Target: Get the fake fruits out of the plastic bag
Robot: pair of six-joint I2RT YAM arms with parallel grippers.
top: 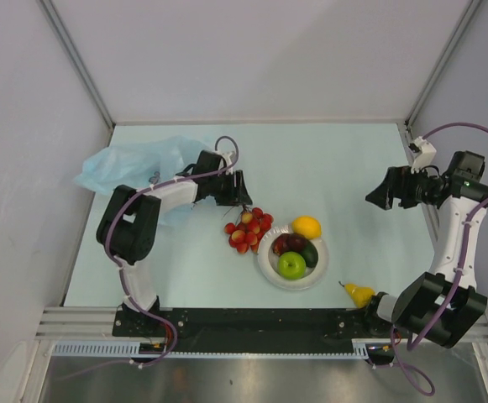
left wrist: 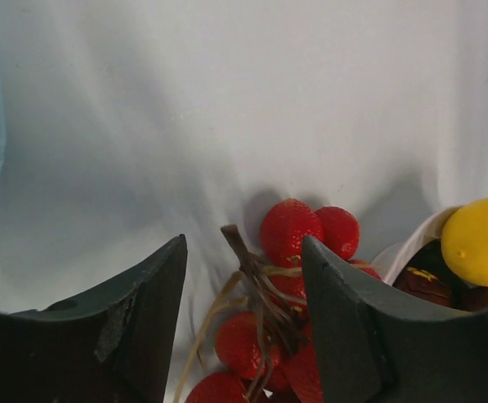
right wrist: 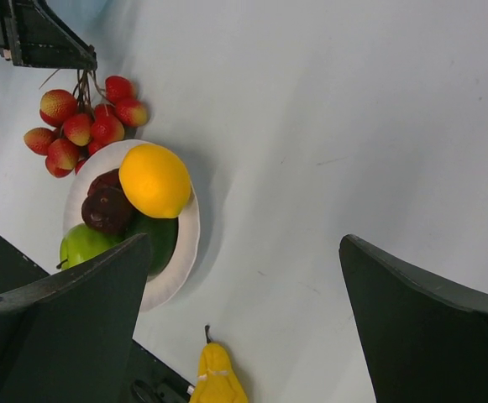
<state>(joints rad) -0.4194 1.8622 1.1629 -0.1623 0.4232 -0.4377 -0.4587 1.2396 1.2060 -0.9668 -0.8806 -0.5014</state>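
The crinkled light-blue plastic bag (top: 130, 168) lies at the far left, behind my left arm. My left gripper (top: 237, 191) is open just above the bunch of red grapes (top: 248, 229), which lies on the table. In the left wrist view the grapes' brown stem (left wrist: 242, 252) stands between my open fingers without touching them. The white plate (top: 298, 285) holds a yellow lemon (top: 306, 227), two dark maroon fruits (top: 287, 244), a dark green avocado (top: 310, 254) and a green apple (top: 291, 265). My right gripper (top: 376, 195) is open and empty, high at the right.
A yellow pear-shaped fruit (top: 359, 294) lies at the table's near edge by the right arm's base; it also shows in the right wrist view (right wrist: 216, 378). Grey walls enclose the table on three sides. The black base rail runs along the front.
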